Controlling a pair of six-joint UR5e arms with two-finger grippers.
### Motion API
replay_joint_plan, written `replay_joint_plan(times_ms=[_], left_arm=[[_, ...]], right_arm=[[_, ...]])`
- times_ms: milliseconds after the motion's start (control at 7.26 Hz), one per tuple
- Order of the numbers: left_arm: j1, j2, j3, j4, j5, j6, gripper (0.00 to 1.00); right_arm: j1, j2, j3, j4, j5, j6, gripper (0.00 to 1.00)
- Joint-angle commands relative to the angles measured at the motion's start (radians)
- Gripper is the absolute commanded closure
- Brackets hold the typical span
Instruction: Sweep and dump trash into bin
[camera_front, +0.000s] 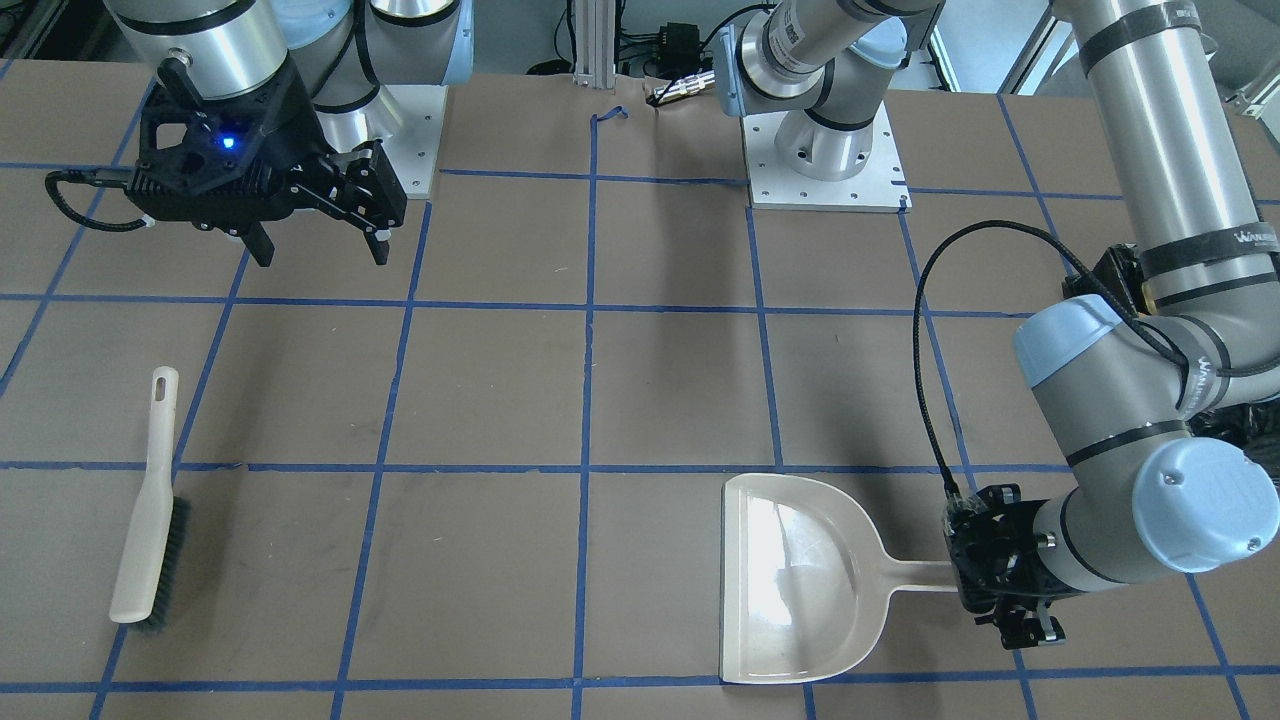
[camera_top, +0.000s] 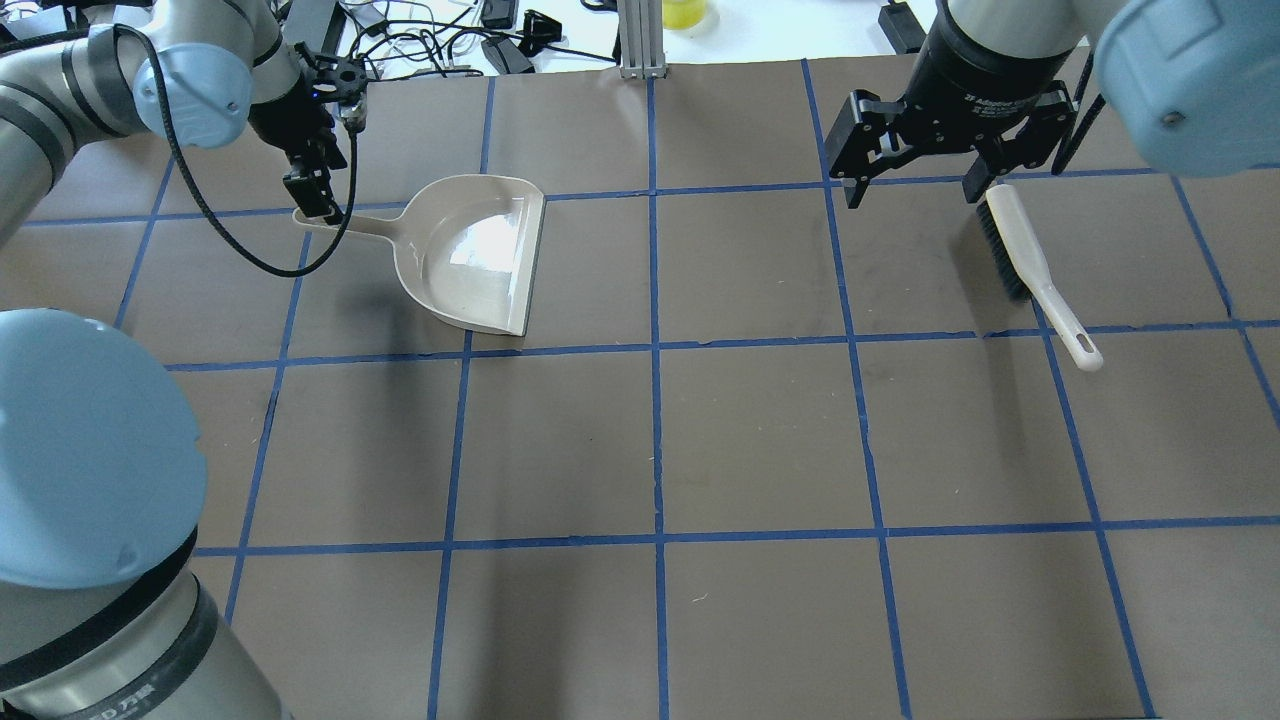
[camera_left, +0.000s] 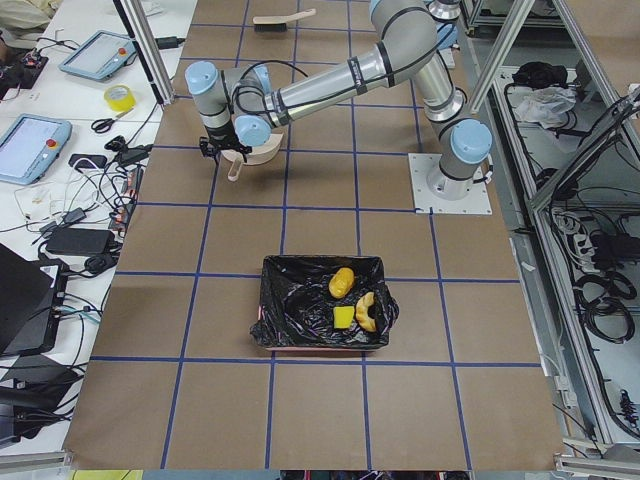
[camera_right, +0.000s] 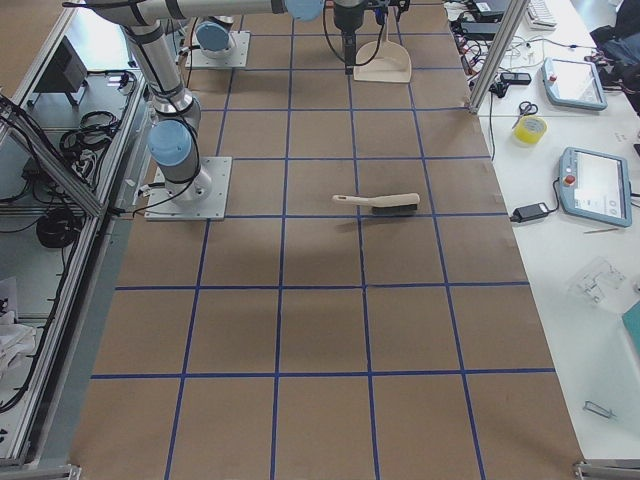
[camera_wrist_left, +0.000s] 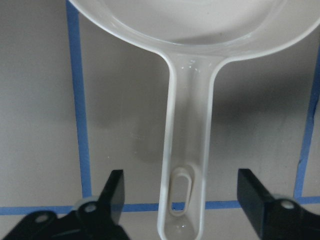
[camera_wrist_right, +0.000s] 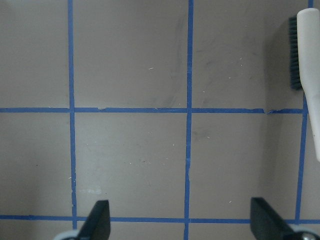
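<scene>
The trash lies inside the bin (camera_left: 290, 310), a box lined with black plastic, seen only in the exterior left view: a tan potato-like oval (camera_left: 342, 282), a striped croissant piece (camera_left: 366, 312) and a yellow sponge wedge (camera_left: 343, 317). The beige dustpan (camera_top: 470, 255) lies flat on the table and its scoop is empty. My left gripper (camera_wrist_left: 181, 185) is open, its fingers above the dustpan handle (camera_wrist_left: 187, 150) without touching it. It also shows in the overhead view (camera_top: 318, 200). My right gripper (camera_top: 912, 190) is open and empty above the table, next to the brush (camera_top: 1030, 265).
The brush (camera_front: 150, 520) lies on its side, bristles toward the dustpan. The table (camera_front: 650, 400) is brown paper with a blue tape grid. Both arm bases (camera_front: 825, 165) stand at the robot's side. Cables and tablets lie beyond the far edge (camera_left: 60, 130).
</scene>
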Motion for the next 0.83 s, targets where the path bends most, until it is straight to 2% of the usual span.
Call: replay_joint_plan(times_ms=[0, 138, 413, 689], left_arm=[[-0.091, 0.103, 0.002, -0.045, -0.019, -0.205, 0.01], [-0.106, 0.158, -0.014, -0.071, -0.023, -0.301, 0.0], [-0.112, 0.275, -0.026, -0.213, -0.023, -0.508, 0.0], [-0.111, 0.37, -0.026, -0.333, -0.025, -0.825, 0.0]], right_arm=[[0.0, -0.002, -0.007, 0.028, -0.045, 0.002, 0.0], [0.0, -0.002, -0.012, 0.036, -0.04, 0.032, 0.0], [0.0, 0.002, -0.01, 0.036, -0.031, 0.034, 0.0], [0.0, 0.007, -0.01, 0.03, -0.022, 0.034, 0.0]])
